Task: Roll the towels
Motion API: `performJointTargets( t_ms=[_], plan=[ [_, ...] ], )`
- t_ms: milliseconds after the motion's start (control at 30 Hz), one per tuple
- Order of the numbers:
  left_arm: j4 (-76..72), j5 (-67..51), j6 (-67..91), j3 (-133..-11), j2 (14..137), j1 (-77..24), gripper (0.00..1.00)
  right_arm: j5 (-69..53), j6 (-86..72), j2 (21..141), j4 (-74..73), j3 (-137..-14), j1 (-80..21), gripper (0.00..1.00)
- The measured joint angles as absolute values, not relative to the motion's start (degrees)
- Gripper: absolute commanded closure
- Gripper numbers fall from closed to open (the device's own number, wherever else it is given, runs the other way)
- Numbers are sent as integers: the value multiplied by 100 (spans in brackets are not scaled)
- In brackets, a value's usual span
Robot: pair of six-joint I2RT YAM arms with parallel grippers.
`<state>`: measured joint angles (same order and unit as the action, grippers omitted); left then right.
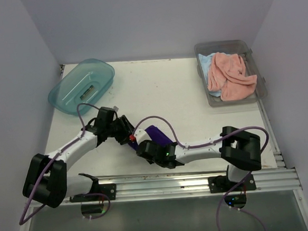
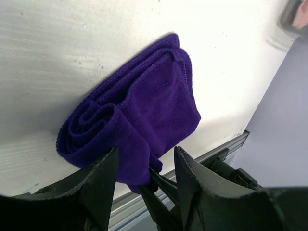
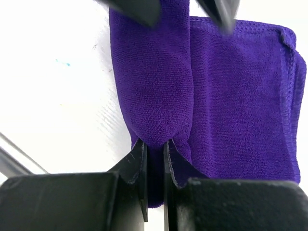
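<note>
The dark purple towel (image 1: 158, 132) lies near the front edge of the white table (image 1: 168, 88), roughly in the middle, between the two arms. It is partly rolled: one end is curled into a fat coil and the rest lies flat in folded layers beside it.

The left gripper (image 2: 147, 154) reaches in from the left and hovers above the coiled end. Its fingers (image 2: 103, 185) are spread, so they look released rather than squeezing. The right gripper (image 3: 154, 144) comes in from the right, facing the left one, and its fingers are clenched almost together, nipping the purple fabric at the roll's near end.

Over at the far right, a clear grey bin (image 1: 262, 89) holds the salmon pink towel (image 1: 230, 76), heaped loosely over the light blue towel (image 1: 206, 64). A teal tub (image 1: 67, 90) stands tilted at the far left corner.
</note>
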<state>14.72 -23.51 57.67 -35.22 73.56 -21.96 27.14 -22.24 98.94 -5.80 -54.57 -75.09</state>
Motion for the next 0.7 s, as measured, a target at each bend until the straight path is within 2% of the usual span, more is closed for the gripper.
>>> performJointTargets(
  t_ms=[233,533,700],
  plan=[
    [1940,-2233,5741,-3798,6879,-2001,41,1203,-2375,9251,521,-4517,-6777,100],
    [1920,-2270,5745,-3660,6698,-1946,40,-843,-3059,9111,1629,-3839,-5771,100],
    [1610,-2458,5769,-3153,6687,-1951,30,-1678,-3656,9255,2445,-3463,-5459,100]
  ],
)
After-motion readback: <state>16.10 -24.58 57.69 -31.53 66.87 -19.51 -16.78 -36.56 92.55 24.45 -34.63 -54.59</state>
